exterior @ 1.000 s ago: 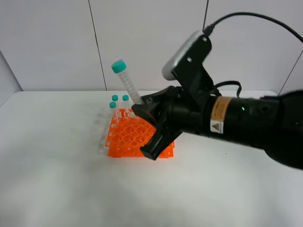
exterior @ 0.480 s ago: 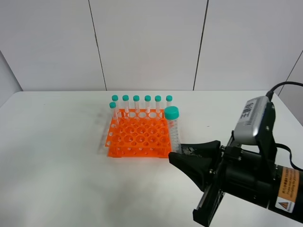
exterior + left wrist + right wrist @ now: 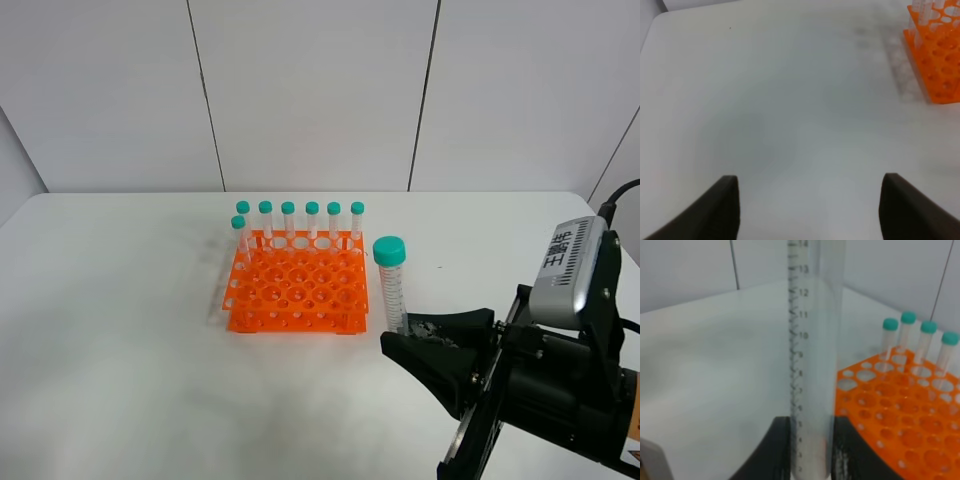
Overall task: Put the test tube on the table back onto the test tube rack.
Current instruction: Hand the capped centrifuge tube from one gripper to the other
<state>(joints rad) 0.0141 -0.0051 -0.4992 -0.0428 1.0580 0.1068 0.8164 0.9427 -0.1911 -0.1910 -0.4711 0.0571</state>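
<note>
Where the tube is: the tube (image 3: 390,285) stands upright, cap up, in the right claw (image 3: 405,338), beside the rack's (image 3: 295,290) front right corner and apart from it. Its tip is well clear of the desk (image 3: 120,350).
Right claw: closed on the tube's lower part. In the wrist view the pads sit on the lowest graduation marks, and most of the body and the cap stand free above them.
Left claw: the left claw (image 3: 807,205) is wide and holds nothing. It hangs over bare desk with the rack off to one side.
Rack: seven capped tubes (image 3: 312,215) stand in it, six along the back row and one at the left end of the next row. Most holes are free.
Weight: we judge the tube light; it looks empty.
Stiffness: rigid clear plastic, so it should not bend or crush under a moderate squeeze.
Surface: smooth and round, so probably slippery. It may turn or slide between flat pads.
Balance: gripped this low, the long body and cap can lever it off vertical.
Where to hold: we would favour the upper body just under the cap, which leaves the tip and lower half free to enter a hole.
Risk: with the low grip, the claw may meet the rack before the tube seats.
</note>
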